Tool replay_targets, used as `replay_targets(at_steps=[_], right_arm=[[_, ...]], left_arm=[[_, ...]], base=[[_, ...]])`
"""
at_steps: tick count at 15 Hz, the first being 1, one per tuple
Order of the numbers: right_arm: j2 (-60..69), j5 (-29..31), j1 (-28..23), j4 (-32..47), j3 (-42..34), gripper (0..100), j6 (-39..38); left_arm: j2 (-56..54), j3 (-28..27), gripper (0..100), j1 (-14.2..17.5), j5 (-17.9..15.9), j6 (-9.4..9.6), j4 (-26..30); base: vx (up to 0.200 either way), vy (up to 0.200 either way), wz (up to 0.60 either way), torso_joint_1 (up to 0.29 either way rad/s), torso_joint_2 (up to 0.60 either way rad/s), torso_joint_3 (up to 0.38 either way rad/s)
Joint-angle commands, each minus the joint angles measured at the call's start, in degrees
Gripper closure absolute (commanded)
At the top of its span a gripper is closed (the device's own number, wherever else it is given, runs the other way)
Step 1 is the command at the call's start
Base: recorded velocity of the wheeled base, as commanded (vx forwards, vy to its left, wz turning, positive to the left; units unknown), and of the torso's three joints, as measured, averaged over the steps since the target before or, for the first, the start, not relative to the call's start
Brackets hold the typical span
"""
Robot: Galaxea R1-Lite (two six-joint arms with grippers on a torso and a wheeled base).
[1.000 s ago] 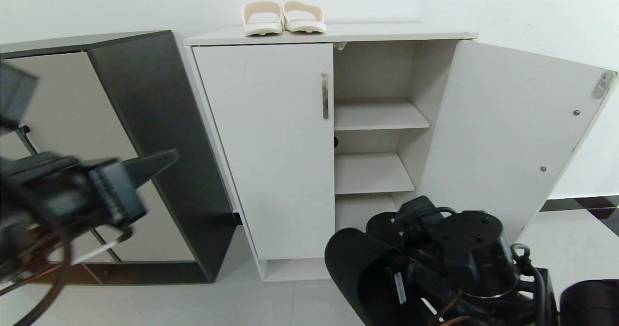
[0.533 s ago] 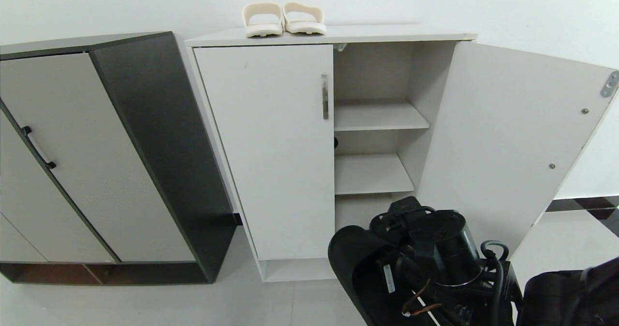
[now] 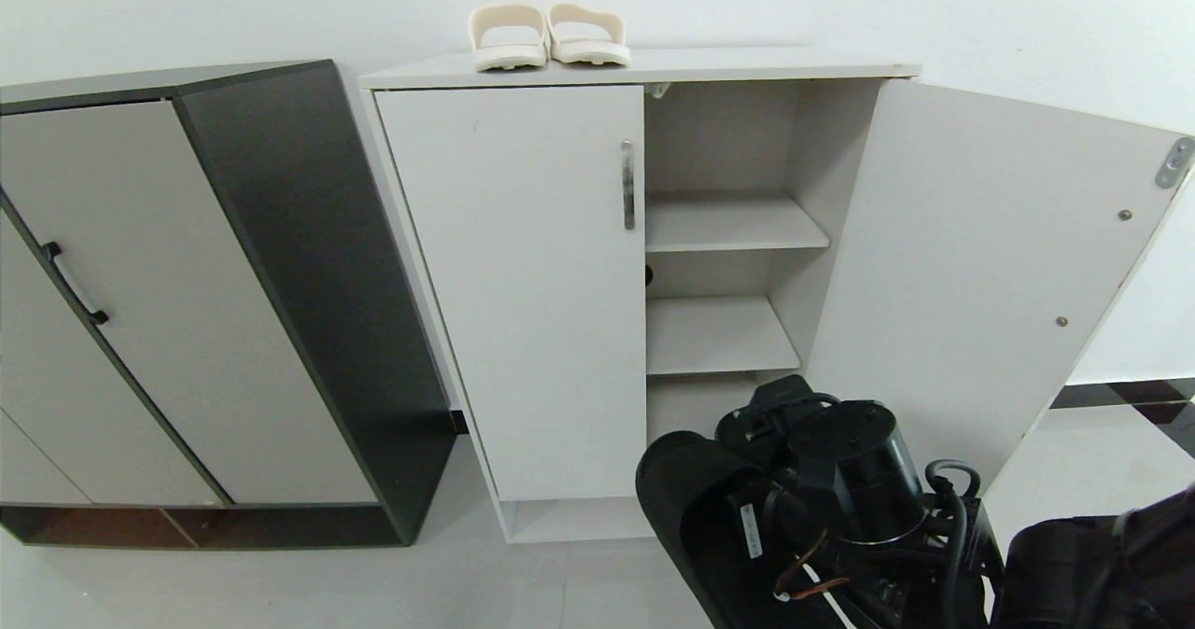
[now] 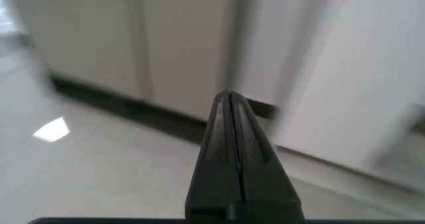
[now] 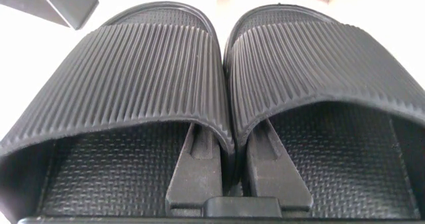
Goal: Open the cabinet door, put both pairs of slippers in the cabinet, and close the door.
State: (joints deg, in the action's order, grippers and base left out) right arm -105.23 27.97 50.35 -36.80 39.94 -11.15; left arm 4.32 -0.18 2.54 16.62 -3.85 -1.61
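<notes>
the white cabinet (image 3: pixel 653 67) stands against the wall with its right door (image 3: pixel 971 265) swung wide open and its left door (image 3: pixel 523 284) closed, a metal handle (image 3: pixel 627 186) upright near that door's inner edge. behind the open door we see an upper shelf (image 3: pixel 733 223) and a middle shelf (image 3: pixel 714 335), both bare, with a lower compartment beneath them.

the cream slippers (image 3: pixel 512 43) sit side by side on top of the cabinet, above the closed door, toes pointing away from us.

the black slippers (image 3: pixel 681 489) are held by the right gripper (image 5: pixel 232 134) low in front of the open half of the cabinet, before its lowest compartment; we cannot tell whether their toes have passed its front edge. in the right wrist view the pair lies side by side, ribbed straps up. the fingers (image 5: pixel 196 164) reach in under the straps, one into each slipper, and pinch the two touching inner walls between them.

the left gripper (image 4: pixel 230 98) hangs above the pale floor (image 3: pixel 327 587). its fingers (image 4: pixel 216 144) are pressed flat together with nothing between them. blurred cabinet fronts stand beyond it.

to the left of the white cabinet, just beside it, stands a dark cabinet (image 3: pixel 308 265) with pale doors and a black handle (image 3: pixel 75 284).
</notes>
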Motion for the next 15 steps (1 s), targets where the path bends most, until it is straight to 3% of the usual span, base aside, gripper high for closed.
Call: replay_targets(at_steps=[1,2,3,4,5,6,7,10,12,15], right_arm=[[0.0,-0.1,0.0,0.0,0.2,100,0.0],[0.0,-0.1,0.0,-0.1,0.6,100,0.0],[-0.5,-0.2,0.1,-0.5,2.2,100,0.0],[-1.7,0.0,0.0,-0.8,4.3,100,-0.1],[-2.9,0.0,-0.2,-1.1,5.9,100,-0.4],[-4.5,0.2,-1.7,-1.2,7.5,100,-0.8],[-5.7,2.1,-3.4,-1.2,8.3,100,-0.9],[-7.0,6.6,-7.5,-1.3,9.0,100,-0.8],[-7.0,6.5,-7.4,-1.9,9.3,100,-0.9],[-7.4,6.6,-5.3,-3.1,9.0,100,-1.0]], left_arm=[[-4.1,0.2,100,-2.6,-19.2,3.59,1.0],[-4.2,0.2,100,-2.6,-19.6,5.7,1.4],[-4.2,0.2,100,-2.6,-20.1,9.3,1.5],[-4.2,0.2,100,-2.6,-19.2,10.36,1.5],[-4.2,0.2,100,-2.6,-17.7,9.57,1.5],[-4.2,0.2,100,-2.6,-15.6,7.28,1.5],[-4.2,0.2,100,-2.6,-14.6,6.84,1.5],[-4.2,0.2,100,-2.6,-17.6,6.14,1.5],[-4.2,0.2,100,-2.6,-17.6,4.82,1.5],[-4.2,0.2,100,-2.6,-17.6,4.82,1.5]], base=[[0.0,0.0,0.0,0.0,0.0,0.0],[0.0,0.0,0.0,0.0,0.0,0.0],[0.0,0.0,0.0,0.0,0.0,0.0],[0.0,0.0,0.0,0.0,0.0,0.0],[0.0,0.0,0.0,0.0,0.0,0.0],[0.0,0.0,0.0,0.0,0.0,0.0],[0.0,0.0,0.0,0.0,0.0,0.0],[0.0,0.0,0.0,0.0,0.0,0.0],[0.0,0.0,0.0,0.0,0.0,0.0],[0.0,0.0,0.0,0.0,0.0,0.0]])
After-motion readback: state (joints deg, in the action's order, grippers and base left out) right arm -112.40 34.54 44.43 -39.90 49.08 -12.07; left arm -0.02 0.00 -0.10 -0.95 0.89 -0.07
